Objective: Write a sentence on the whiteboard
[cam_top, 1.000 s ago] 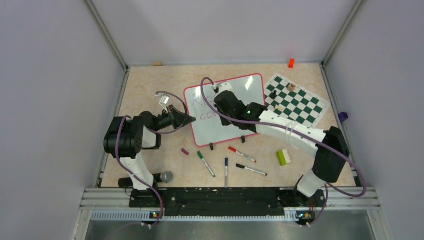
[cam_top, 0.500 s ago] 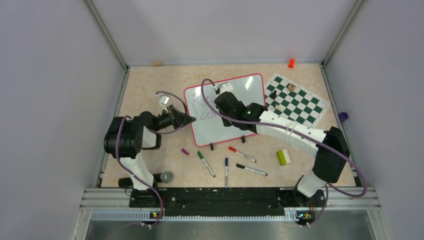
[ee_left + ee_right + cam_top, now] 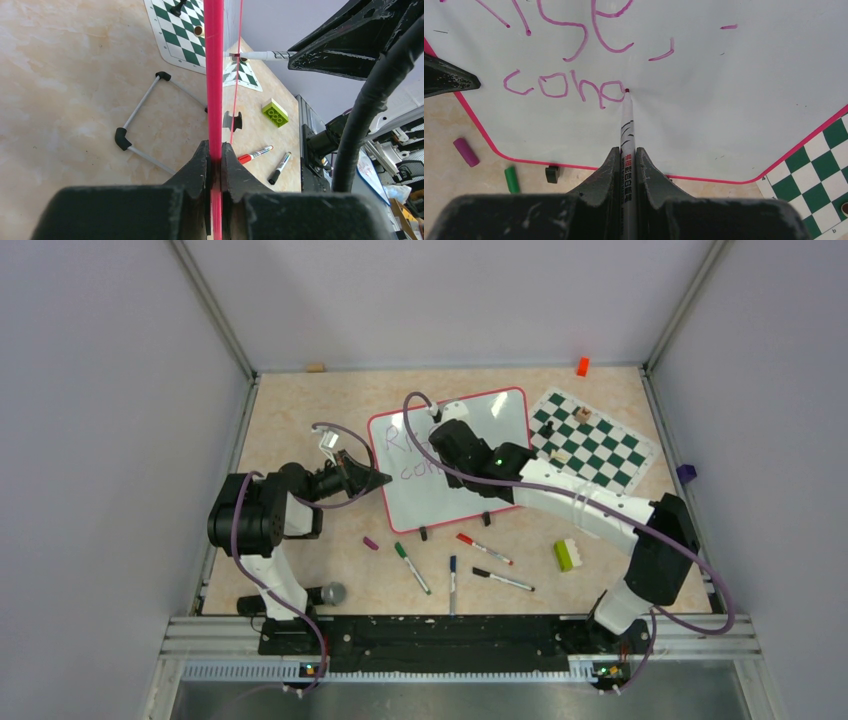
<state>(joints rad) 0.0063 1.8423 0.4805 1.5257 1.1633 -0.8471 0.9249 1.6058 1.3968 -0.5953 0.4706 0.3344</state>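
Your right arm had edged a touch to the right along the board since a second before, with the wrist sitting slightly further over. Your left arm had not shifted at all.

The right gripper (image 3: 626, 151) was clamped tight on a white marker (image 3: 626, 117), its jaws pressed against the barrel on both sides. The marker's dark tip touched the whiteboard (image 3: 734, 100) right at the end of the second line of writing.

The sentence (image 3: 581, 90) ran in thin purple strokes. In the right wrist view you could read the tail of a top line ending in "ise", with a comma-like dash after it, and below it letters looking like "cono". The start of the top line was cut off by the frame edge.

The left gripper (image 3: 214, 150) was shut on the board's red-pink rim, pinching the left edge between both fingers.

The whiteboard stood propped at a tilt near the middle of the table (image 3: 290, 420). Its two black feet were on the near side, and a wire stand showed behind it in the left wrist view.

Just beside its right edge lay the chess mat (image 3: 600, 450), carrying a few pieces.

On the table nearer you lay a purple cap (image 3: 370, 542), a green marker (image 3: 411, 568), a red marker (image 3: 484, 548), a black marker (image 3: 503, 580) and a lime brick (image 3: 568, 554).
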